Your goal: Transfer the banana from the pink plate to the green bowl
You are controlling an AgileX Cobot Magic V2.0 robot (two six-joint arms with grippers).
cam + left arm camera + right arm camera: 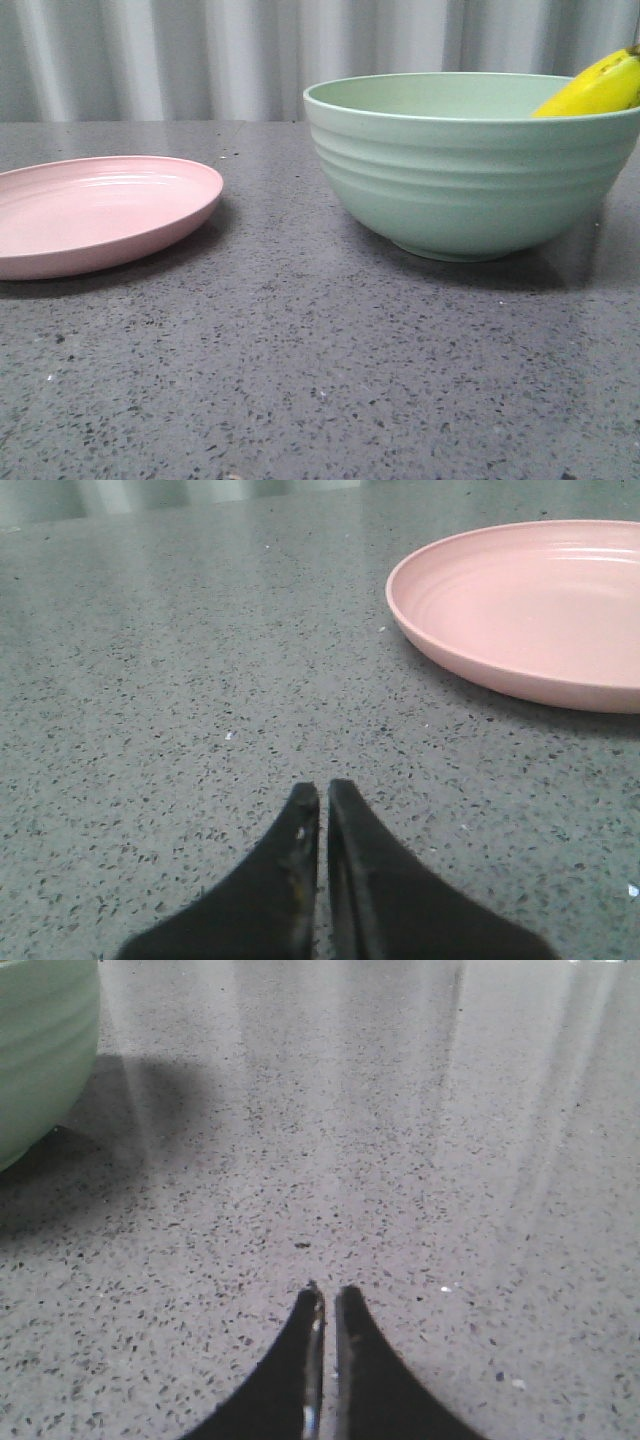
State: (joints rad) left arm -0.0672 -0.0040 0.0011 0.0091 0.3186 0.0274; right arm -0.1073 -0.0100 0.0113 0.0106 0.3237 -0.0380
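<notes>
1. My left gripper (322,792) hangs low over the speckled grey worktop (180,680), its two black fingers drawn together with only a hairline slit between them, holding nothing.
2. My right gripper (327,1295) is the same: fingers closed together and empty, just above the worktop.
3. The pink plate (530,605) lies ahead of my left gripper and off to one side, well apart from the fingertips. My left wrist view shows its inside bare; the front view shows only its low rim and glossy surface.
4. The green bowl (40,1050) stands ahead of my right gripper, apart from it; that wrist view catches only a piece of its ridged wall.
5. Only the front view shows the banana (598,88): one yellow end pokes above the bowl's rim at the far right side, leaning in the bowl.
</notes>
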